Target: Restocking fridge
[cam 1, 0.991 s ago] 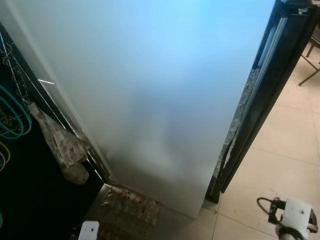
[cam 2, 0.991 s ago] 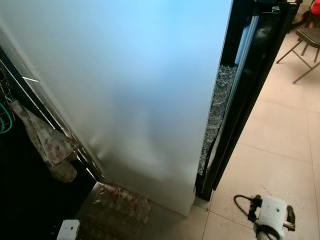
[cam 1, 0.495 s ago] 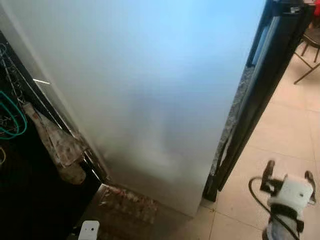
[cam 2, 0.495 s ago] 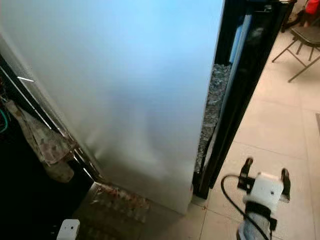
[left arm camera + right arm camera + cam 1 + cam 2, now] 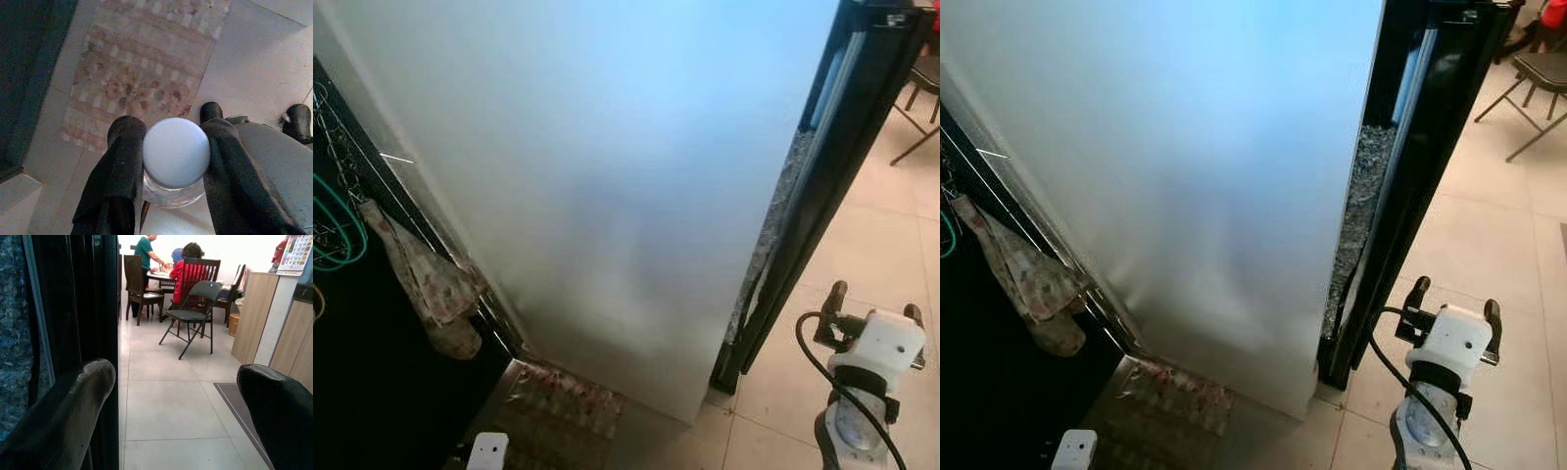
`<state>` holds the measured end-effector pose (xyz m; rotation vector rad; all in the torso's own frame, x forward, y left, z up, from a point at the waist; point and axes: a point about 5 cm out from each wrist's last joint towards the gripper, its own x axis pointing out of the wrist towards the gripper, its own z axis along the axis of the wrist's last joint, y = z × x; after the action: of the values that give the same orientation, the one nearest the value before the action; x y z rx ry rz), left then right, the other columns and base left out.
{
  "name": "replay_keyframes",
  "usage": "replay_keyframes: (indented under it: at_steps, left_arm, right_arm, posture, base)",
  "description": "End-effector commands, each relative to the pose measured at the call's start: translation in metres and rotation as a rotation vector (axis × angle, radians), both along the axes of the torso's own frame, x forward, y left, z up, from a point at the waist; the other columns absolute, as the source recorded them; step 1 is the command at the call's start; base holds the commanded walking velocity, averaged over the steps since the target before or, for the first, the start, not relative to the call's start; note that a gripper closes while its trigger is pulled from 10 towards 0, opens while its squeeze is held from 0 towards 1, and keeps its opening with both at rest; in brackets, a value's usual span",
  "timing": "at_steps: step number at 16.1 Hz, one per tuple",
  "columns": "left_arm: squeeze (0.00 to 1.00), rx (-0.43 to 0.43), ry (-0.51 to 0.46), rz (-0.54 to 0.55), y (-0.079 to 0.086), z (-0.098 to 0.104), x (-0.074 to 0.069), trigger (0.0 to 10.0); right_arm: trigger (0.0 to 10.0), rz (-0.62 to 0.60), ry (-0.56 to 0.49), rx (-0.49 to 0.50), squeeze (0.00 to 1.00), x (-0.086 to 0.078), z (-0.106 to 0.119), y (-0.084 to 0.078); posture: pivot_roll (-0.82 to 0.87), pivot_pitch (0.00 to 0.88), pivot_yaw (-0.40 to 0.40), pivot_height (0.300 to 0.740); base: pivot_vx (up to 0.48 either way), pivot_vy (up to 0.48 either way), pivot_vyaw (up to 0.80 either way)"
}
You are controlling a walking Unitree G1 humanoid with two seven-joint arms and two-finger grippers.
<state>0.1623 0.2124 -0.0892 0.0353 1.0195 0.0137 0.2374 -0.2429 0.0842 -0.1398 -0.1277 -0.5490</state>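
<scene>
Fridge door [image 5: 607,196] stands closed, so the right pincer [image 5: 1451,305], fingers apart, is raised beside its edge, probably to open it; the left pincer [image 5: 171,161] clamps a jar [image 5: 176,156] over the floor rug [image 5: 146,68].

I see the fridge [image 5: 607,176] shut, its pale door facing me, and a clear jar [image 5: 175,161] with a white lid pinched between my left gripper's [image 5: 171,161] fingers.

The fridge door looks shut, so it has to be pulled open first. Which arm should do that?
The right, probably. Its pincer is open and empty beside the fridge door; the left pincer grips a white-capped jar.
</scene>
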Motion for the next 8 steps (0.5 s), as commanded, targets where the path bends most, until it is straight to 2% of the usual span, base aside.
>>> replay_keyframes:
  at_steps: [1, 8]
  left_arm:
    - [0.0, 0.015, 0.005, -0.003, 0.0051, 0.0001, -0.0022, 10.0]
    - [0.0, 0.012, 0.004, 0.005, 0.0058, 0.0007, -0.001, 10.0]
  right_arm:
    - [10.0, 0.007, -0.017, 0.01, 0.0, 0.0022, 0.0054, 0.004]
    - [10.0, 0.042, -0.013, 0.025, 0.0, 0.0119, 0.0112, 0.0128]
  posture:
    - [-0.12, 0.0, 0.1, 0.74]
    - [-0.11, 0.0, 0.102, 0.74]
  base:
    - [0.0, 0.0, 0.0]
    - [0.0, 0.0, 0.0]
